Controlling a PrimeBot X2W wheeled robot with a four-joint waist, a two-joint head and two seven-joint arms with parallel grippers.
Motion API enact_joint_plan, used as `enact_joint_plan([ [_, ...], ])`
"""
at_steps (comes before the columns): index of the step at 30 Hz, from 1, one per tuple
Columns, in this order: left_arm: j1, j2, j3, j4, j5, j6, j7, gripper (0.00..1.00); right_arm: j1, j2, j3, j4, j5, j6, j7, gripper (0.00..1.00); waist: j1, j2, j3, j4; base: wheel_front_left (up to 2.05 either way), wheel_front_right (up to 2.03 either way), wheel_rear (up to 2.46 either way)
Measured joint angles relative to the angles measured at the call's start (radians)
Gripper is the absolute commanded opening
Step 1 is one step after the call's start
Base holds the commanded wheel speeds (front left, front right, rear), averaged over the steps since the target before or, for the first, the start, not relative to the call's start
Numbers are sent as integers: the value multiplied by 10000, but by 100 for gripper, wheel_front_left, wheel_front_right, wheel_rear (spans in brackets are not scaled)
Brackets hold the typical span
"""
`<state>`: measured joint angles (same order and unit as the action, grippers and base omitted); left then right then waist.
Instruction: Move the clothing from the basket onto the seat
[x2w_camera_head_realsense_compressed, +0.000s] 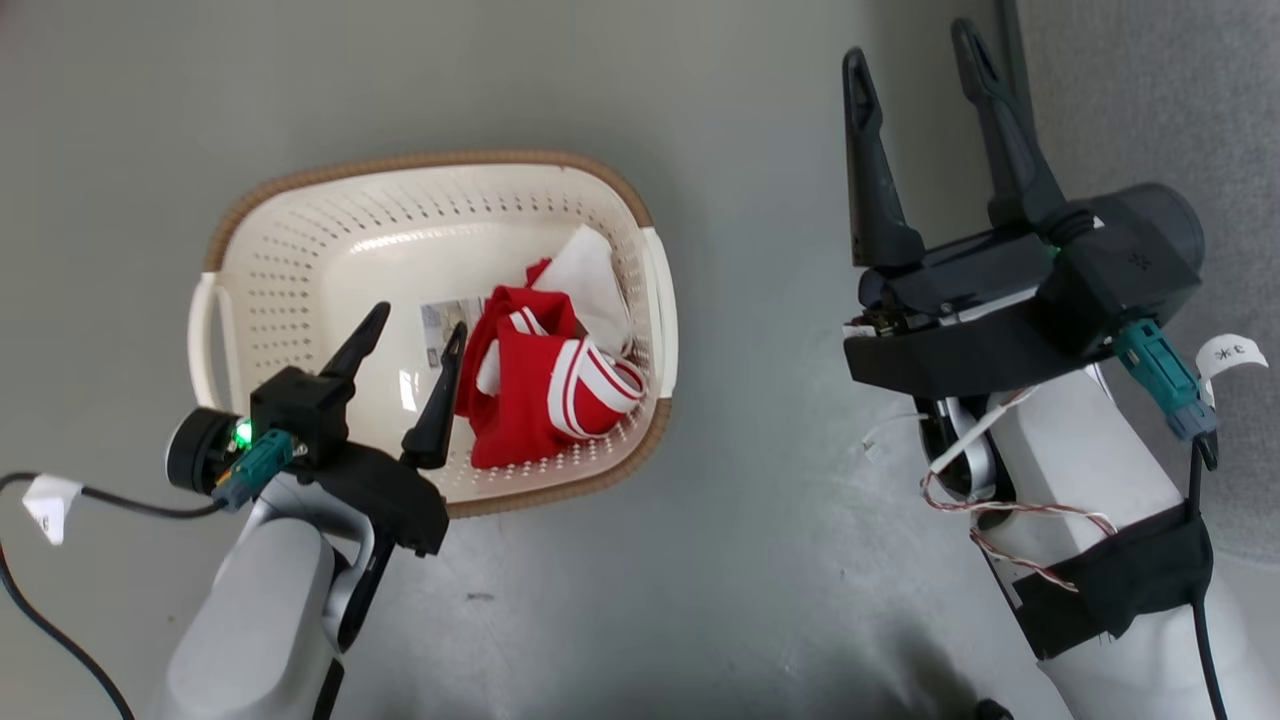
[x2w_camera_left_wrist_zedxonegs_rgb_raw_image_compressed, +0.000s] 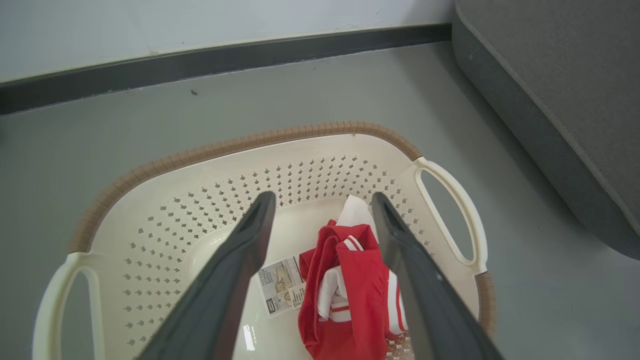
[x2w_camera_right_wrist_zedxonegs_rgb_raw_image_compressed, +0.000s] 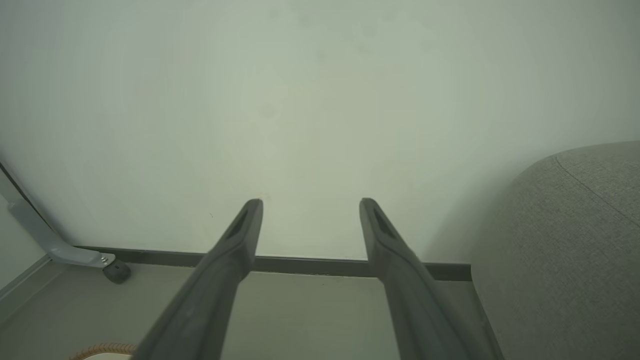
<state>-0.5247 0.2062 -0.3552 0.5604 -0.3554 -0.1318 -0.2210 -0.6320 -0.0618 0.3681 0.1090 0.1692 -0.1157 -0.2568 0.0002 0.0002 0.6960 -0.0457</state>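
Observation:
The cream basket (x2w_camera_head_realsense_compressed: 300, 250) with a brown rim stands on the grey floor. The red and white clothing (x2w_camera_head_realsense_compressed: 540, 390) lies bunched in its right half, beside a paper label (x2w_camera_head_realsense_compressed: 445, 325). My left gripper (x2w_camera_head_realsense_compressed: 418, 330) hangs open over the basket's near left part, just left of the clothing, nothing between its fingers. In the left wrist view the clothing (x2w_camera_left_wrist_zedxonegs_rgb_raw_image_compressed: 350, 295) sits between and below the open left gripper (x2w_camera_left_wrist_zedxonegs_rgb_raw_image_compressed: 322, 200), inside the basket (x2w_camera_left_wrist_zedxonegs_rgb_raw_image_compressed: 240, 175). My right gripper (x2w_camera_head_realsense_compressed: 915, 50) is open and held high, right of the basket, next to the grey seat (x2w_camera_head_realsense_compressed: 1160, 90). The right gripper (x2w_camera_right_wrist_zedxonegs_rgb_raw_image_compressed: 310, 205) points at a wall.
A pale wall with a dark baseboard (x2w_camera_left_wrist_zedxonegs_rgb_raw_image_compressed: 200, 65) runs behind the basket. The seat (x2w_camera_left_wrist_zedxonegs_rgb_raw_image_compressed: 565, 100) stands right of it, with a strip of bare floor (x2w_camera_left_wrist_zedxonegs_rgb_raw_image_compressed: 500, 165) between. A wheeled metal leg (x2w_camera_right_wrist_zedxonegs_rgb_raw_image_compressed: 75, 255) is at the far left by the wall.

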Motion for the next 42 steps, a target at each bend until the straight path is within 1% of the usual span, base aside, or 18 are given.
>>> enact_joint_plan([
  [5, -497, 341, -571, 328, -190, 0, 257, 100, -308, -8, 288, -56, 79, -75, 0, 100, 0, 1, 679, -185, 0, 0, 0],
  [11, -916, 679, -1133, 742, -673, 0, 556, 100, -382, -12, 334, -77, 167, -86, 0, 100, 0, 0, 1333, -431, 0, 0, 0],
  [18, -1357, 957, -1490, 1131, -1310, 0, 980, 100, -403, -12, 339, -198, 282, -88, 0, 100, -1, 0, 1928, -676, 0, 0, 0],
  [23, -1769, 1193, -1753, 1354, -1661, 0, 1333, 100, -561, -12, 305, -355, 345, -88, 0, 100, -1, -1, 2261, -836, 0, 0, 0],
  [27, -2065, 1352, -2107, 1386, -2132, 0, 1672, 100, -572, -10, 316, -456, 362, -88, 0, 100, -1, -1, 2491, -956, 0, 0, 0],
  [35, -2693, 1584, -2485, 1402, -3139, 0, 2389, 100, -592, -10, 466, -711, 437, -88, 0, 100, -1, -1, 2918, -1178, 0, 0, 0],
  [42, -3044, 1816, -3139, 1248, -3845, 0, 3039, 100, -657, -8, 621, -805, 650, -88, 0, 100, -2, -1, 3223, -1381, 0, 0, 0],
])
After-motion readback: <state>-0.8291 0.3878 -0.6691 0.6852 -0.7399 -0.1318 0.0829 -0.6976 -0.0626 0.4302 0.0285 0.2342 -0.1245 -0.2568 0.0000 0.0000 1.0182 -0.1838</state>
